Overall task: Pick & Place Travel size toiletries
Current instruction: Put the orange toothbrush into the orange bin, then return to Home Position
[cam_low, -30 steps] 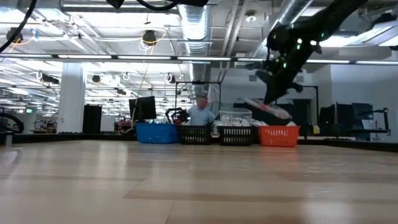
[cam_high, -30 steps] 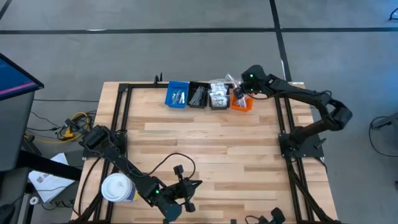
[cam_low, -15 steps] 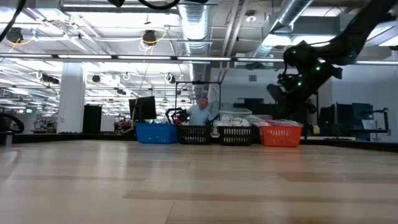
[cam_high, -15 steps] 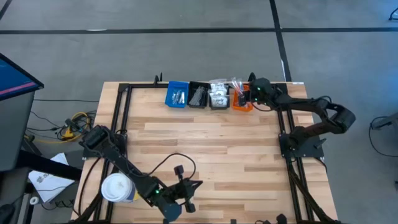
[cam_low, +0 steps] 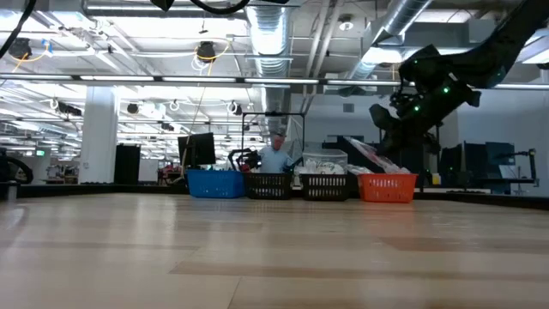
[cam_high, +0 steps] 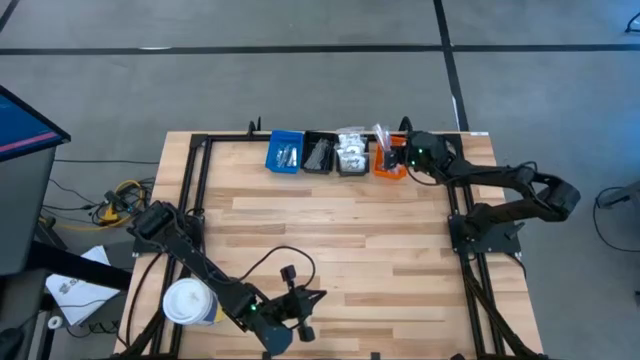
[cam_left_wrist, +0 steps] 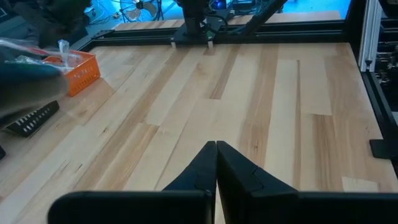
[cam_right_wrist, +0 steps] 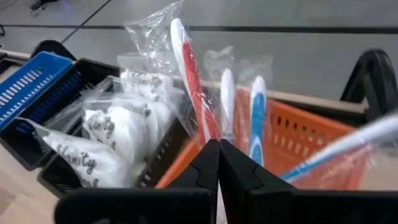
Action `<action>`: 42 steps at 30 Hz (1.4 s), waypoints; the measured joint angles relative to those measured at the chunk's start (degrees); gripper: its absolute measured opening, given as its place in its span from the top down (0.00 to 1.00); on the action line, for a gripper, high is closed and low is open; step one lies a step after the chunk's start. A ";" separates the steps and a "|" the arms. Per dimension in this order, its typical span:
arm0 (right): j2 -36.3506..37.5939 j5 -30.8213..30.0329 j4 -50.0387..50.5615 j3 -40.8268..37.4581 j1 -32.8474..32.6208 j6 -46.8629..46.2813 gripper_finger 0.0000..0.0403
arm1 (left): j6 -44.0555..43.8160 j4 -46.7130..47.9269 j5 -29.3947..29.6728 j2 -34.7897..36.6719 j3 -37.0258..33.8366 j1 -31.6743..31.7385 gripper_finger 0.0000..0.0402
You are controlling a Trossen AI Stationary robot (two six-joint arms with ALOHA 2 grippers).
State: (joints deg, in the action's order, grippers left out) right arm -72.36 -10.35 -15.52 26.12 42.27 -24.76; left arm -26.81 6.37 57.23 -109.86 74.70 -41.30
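While the left pincer [cam_left_wrist: 216, 163] rests pressed together over the counter [cam_high: 330, 235], the right pincer [cam_right_wrist: 219, 163] hangs at the orange bin [cam_right_wrist: 292, 140], clamped on a wrapped red toothbrush [cam_right_wrist: 189, 74].

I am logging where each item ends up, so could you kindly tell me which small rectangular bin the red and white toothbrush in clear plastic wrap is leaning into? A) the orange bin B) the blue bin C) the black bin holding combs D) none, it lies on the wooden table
A: the wrapped red and white toothbrush stands tilted in the orange bin, beside blue and white toothbrushes, right in front of the right gripper.
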 joint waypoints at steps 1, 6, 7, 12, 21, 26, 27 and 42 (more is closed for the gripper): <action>0.00 -0.53 -0.65 -0.69 -0.31 -0.60 1.00 | 0.00 0.00 0.00 0.00 0.00 -0.11 1.00; -0.02 -1.73 -3.57 -3.08 0.47 -1.74 1.00 | 0.00 0.00 0.02 0.00 0.00 -0.33 1.00; -0.02 -1.72 -3.54 -3.21 0.76 -1.78 1.00 | 0.00 -0.02 0.02 0.00 0.00 -0.33 1.00; -0.02 -0.31 -2.84 -3.23 1.79 -0.08 1.00 | 0.00 -0.02 0.09 0.00 0.00 -0.31 1.00; -0.02 3.04 -2.78 -3.21 1.65 0.96 0.78 | -0.02 -0.01 0.28 0.00 0.00 -0.31 1.00; 1.06 3.33 -2.94 -3.21 1.74 -0.24 0.59 | -0.02 -0.01 0.26 0.00 0.00 -0.31 1.00; 1.88 3.73 -2.96 -3.21 1.74 0.28 0.56 | -0.02 -0.02 0.24 0.00 0.00 -0.31 1.00; 20.05 19.37 15.15 -3.16 -1.90 10.35 0.88 | -0.02 -0.02 0.20 0.00 0.00 -0.31 1.00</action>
State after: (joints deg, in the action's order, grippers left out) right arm -52.31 9.02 -0.37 22.96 40.37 -14.41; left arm -26.83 6.35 57.43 -109.86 74.70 -41.60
